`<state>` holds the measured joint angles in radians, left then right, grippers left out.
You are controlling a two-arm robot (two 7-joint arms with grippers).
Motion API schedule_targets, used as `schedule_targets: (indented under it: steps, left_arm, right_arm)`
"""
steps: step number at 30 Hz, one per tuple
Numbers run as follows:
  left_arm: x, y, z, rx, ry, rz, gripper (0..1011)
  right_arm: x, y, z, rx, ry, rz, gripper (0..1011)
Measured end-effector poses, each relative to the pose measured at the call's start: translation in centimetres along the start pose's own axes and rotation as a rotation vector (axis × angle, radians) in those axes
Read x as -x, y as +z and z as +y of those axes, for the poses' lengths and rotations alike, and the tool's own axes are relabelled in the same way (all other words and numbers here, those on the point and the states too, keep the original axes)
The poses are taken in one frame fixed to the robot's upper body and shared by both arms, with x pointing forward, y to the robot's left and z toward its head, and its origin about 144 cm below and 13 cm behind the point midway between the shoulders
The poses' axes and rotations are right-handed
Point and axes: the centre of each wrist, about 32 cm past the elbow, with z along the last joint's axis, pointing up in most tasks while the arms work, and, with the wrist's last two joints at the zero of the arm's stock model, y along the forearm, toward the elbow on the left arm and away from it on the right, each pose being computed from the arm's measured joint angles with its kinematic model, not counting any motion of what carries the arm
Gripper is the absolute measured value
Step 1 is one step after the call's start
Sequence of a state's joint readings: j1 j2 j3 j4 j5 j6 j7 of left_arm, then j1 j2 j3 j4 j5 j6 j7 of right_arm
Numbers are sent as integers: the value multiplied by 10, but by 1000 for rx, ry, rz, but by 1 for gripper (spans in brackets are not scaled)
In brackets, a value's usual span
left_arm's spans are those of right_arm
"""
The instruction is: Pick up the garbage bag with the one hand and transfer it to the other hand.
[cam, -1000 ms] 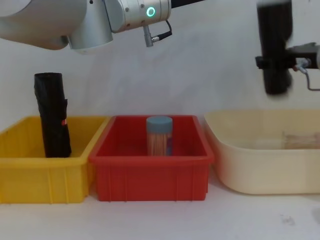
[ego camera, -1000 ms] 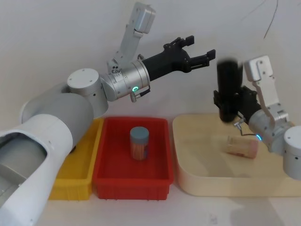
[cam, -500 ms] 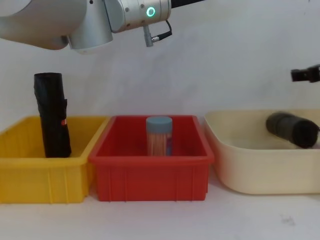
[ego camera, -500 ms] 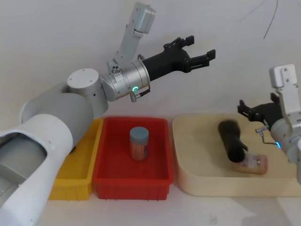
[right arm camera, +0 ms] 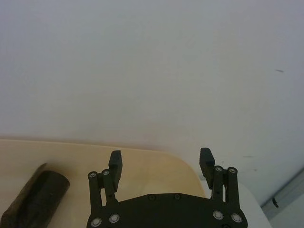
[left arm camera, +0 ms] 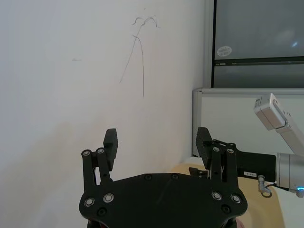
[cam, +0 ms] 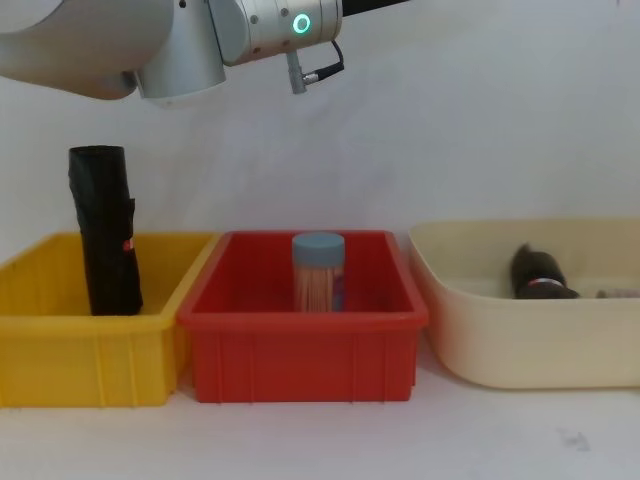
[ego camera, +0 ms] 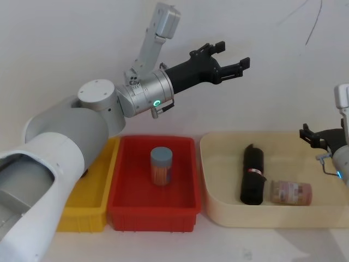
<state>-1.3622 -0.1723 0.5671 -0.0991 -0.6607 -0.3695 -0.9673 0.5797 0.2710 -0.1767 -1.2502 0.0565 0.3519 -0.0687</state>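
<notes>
Garbage bag (ego camera: 252, 182) top clear; jar (ego camera: 291, 192) close by on the right.

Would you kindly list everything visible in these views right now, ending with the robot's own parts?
garbage bag: 1, black roll with a reddish band, lying in the cream tub.
second black roll: 1, black, standing in the yellow bin.
blue-lidded jar: 1, upright in the red bin.
fallen jar: 1, pinkish, lying in the cream tub beside the garbage bag.
yellow bin: 1, far left.
red bin: 1, middle.
cream tub: 1, right.
left claw: black, open, raised above the bins.
right claw: black, open, at the tub's far right edge.
</notes>
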Motion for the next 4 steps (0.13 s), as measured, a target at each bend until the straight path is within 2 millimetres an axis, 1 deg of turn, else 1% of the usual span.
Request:
schedule_targets:
  steps: [4]
  left_arm:
    - [0, 0, 0, 0, 0, 0, 1000]
  right_arm:
    - [-2, -1, -1, 8, -16, 2, 1004]
